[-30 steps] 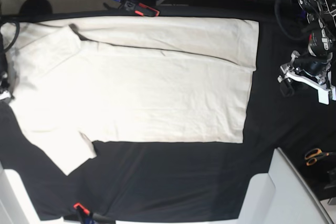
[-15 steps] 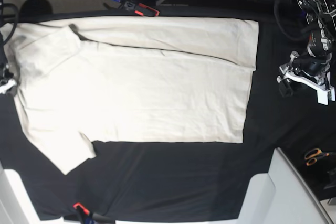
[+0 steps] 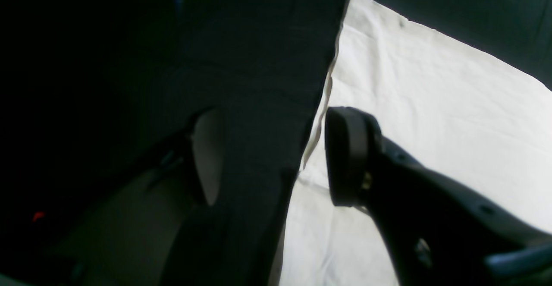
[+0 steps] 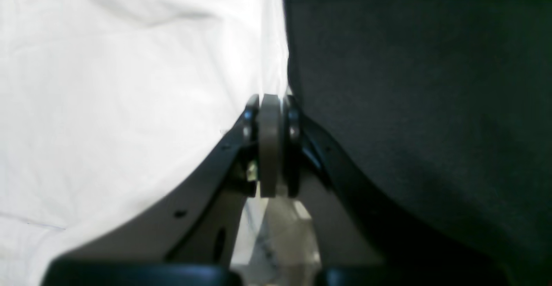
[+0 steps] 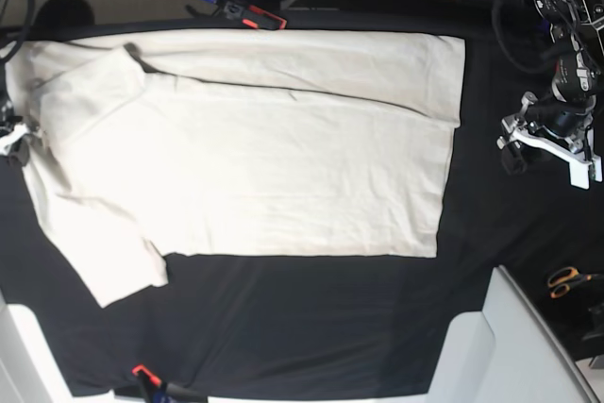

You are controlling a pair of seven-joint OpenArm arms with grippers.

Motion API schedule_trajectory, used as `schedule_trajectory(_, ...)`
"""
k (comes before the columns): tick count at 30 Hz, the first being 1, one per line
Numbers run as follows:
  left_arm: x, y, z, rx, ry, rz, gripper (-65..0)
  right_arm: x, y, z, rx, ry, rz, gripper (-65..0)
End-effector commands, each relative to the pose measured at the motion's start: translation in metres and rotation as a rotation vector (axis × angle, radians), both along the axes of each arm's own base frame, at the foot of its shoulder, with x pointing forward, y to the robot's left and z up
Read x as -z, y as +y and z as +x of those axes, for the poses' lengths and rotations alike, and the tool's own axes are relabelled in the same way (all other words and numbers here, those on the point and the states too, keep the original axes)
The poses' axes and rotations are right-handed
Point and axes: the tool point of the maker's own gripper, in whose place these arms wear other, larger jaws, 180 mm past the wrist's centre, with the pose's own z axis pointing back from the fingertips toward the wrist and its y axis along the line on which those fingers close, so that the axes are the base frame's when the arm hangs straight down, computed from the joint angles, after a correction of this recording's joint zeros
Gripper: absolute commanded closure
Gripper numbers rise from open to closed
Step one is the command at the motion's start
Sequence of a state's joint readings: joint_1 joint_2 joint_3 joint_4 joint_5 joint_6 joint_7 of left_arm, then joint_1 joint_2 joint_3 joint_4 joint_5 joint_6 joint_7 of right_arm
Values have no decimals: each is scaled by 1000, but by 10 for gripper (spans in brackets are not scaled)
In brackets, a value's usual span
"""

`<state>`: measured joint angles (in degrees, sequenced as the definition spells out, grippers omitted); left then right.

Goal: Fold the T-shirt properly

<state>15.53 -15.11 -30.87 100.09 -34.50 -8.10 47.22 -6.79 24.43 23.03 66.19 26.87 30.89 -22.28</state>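
At the frame's left edge, the right gripper (image 4: 271, 148) pinches the T-shirt (image 5: 255, 148) collar, left gripper (image 5: 552, 143) apart at far right; a thin bite could slip, bunching the shoulder.

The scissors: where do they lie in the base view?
The orange-handled scissors lie at the far right edge, on the black cloth, below the left gripper.
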Motion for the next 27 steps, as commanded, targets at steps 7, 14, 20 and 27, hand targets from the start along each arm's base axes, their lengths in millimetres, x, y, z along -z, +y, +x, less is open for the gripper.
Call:
schedule_trajectory(7, 5, 0, 6, 16, 7, -6, -357, -21, 19, -3, -67, -35, -24, 0)
schedule_trajectory(14, 16, -10, 8, 62, 42, -6, -357, -7, 36, -24, -81, 19, -3, 0)
schedule_trajectory(20, 14, -8, 9, 60, 37, -2, -357, 1, 45, -29, -70, 30, 21, -47)
schedule_trajectory(27, 15, -6, 9, 54, 39, -2, -357, -4, 38, -23, 5, 42, 2, -296)
